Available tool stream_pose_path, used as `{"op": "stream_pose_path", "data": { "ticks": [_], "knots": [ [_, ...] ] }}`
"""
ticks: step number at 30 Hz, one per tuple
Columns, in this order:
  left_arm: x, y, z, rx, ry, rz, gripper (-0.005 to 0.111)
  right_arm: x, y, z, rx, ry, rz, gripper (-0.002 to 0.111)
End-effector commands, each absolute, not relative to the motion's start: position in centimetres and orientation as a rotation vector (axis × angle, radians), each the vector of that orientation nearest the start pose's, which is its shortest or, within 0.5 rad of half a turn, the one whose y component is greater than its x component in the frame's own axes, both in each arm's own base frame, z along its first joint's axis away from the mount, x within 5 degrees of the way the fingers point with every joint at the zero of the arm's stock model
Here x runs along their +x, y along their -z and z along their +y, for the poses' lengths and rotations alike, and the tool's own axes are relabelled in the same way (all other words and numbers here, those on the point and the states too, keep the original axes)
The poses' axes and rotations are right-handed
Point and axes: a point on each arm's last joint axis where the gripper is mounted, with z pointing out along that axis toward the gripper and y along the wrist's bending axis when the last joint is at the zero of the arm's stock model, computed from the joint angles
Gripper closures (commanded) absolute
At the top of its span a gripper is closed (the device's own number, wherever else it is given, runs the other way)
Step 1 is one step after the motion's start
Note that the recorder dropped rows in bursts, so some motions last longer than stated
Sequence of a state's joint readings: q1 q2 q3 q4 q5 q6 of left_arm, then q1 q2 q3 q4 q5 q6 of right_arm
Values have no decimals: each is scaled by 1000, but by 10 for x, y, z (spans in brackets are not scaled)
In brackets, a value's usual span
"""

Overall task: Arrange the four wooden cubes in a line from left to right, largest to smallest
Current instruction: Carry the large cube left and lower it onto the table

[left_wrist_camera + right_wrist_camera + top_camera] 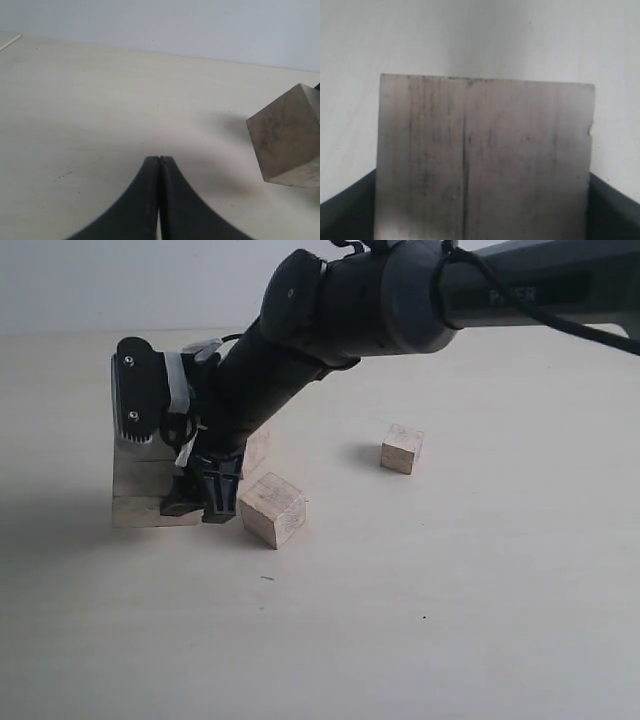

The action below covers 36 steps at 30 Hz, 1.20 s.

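exterior: the right tool (198, 502) reaches across and pinches the big cube (138, 495), which is held up off the table (420, 640) toward its left side. the mid cube (272, 508) lies just beside the tool. the fourth cube (258, 448) is half hidden behind the arm, and the small cube (402, 448) is well apart, rightward. no row yet, so most of the task looks left.

left wrist: the left tool (159, 200) is pressed together and empty.

right wrist: the big cube fills the wide jaws, touching both.
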State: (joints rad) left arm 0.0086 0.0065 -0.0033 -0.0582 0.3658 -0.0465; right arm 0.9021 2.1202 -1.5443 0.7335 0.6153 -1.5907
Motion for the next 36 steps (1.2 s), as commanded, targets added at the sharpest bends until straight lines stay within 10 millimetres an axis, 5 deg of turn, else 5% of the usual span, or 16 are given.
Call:
{"op": "stream_pose_path", "data": {
  "ticks": [1,10,17,36],
  "knots": [
    [53,-181,-1,-84,76,1838,107,269,-180,386,-1986,-394,1362,108],
    [53,-181,-1,-82,75,1838,107,282,-165,382,-1943,-374,1425,108],
    [53,-181,-1,-82,75,1838,107,324,-161,344,-1857,-373,1581,108],
    [53,-181,-1,-82,75,1838,107,299,-159,355,-1911,-611,1612,108]
  ]
}}
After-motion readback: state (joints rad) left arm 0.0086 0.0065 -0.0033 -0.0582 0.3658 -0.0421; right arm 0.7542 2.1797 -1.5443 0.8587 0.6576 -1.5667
